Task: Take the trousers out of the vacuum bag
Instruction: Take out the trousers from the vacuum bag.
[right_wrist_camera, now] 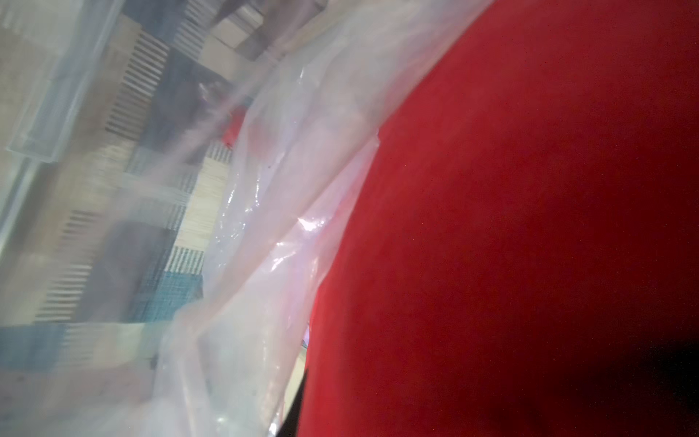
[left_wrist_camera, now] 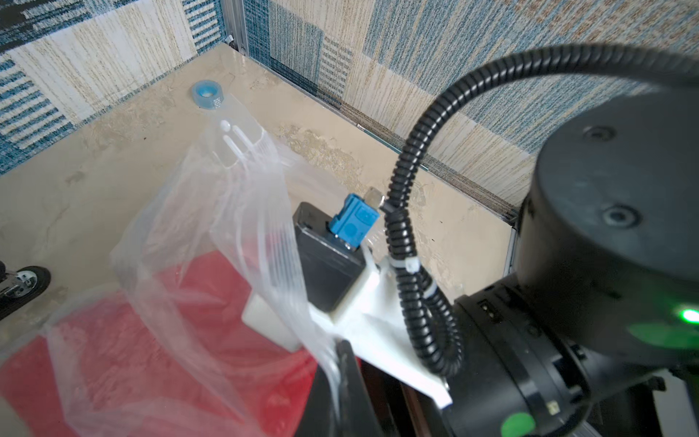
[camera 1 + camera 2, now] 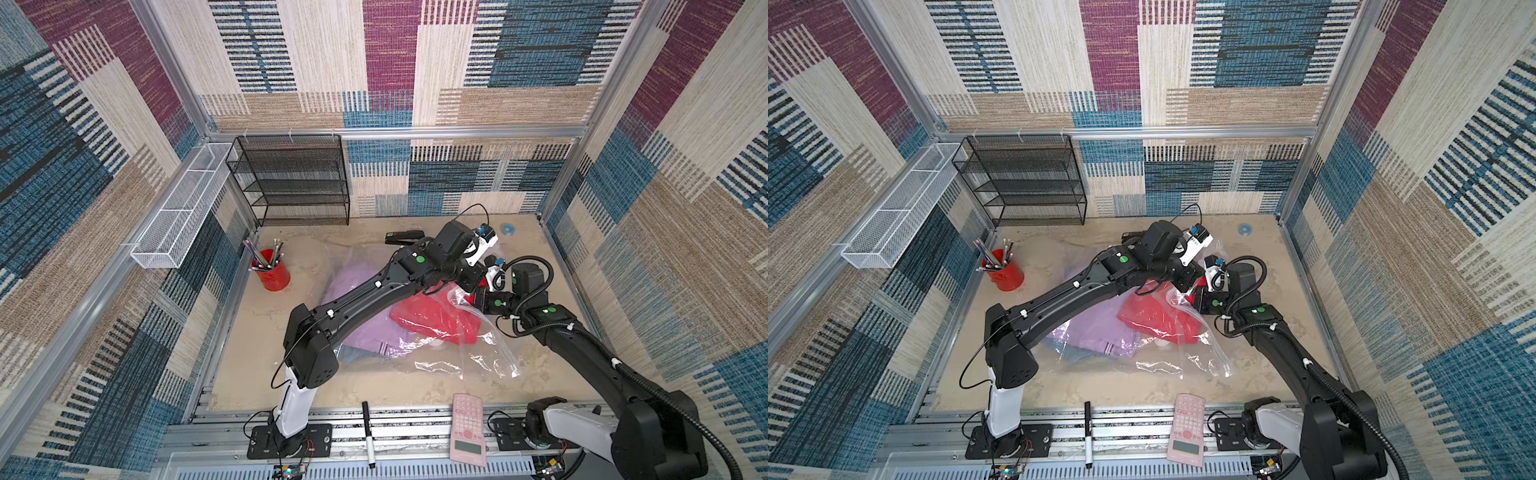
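Note:
The vacuum bag [image 3: 457, 357] [image 3: 1167, 359] lies crinkled mid-table. Inside it are the trousers: a red pair [image 3: 432, 318] [image 3: 1150, 316], a lilac pair [image 3: 365, 336] [image 3: 1096, 332] and a denim pair [image 3: 353, 355] showing from under the lilac. My left gripper [image 2: 342, 363] is shut on a lifted edge of the bag [image 2: 212, 212] at its far right end. Right beside it, my right gripper [image 3: 478, 297] [image 3: 1198, 297] reaches into the bag mouth and is shut on the red trousers [image 1: 510, 227]. The cloth fills the right half of the right wrist view, with only one black fingertip [image 1: 297, 412] visible.
A red pencil cup [image 3: 270, 270] stands at the left. A black mesh shelf [image 3: 291, 183] and a white wire basket [image 3: 183, 208] sit along the walls. A black stapler [image 3: 401, 237] and a tape roll [image 3: 508, 228] lie at the back. A pink calculator [image 3: 467, 428] and a marker [image 3: 368, 432] lie on the front rail.

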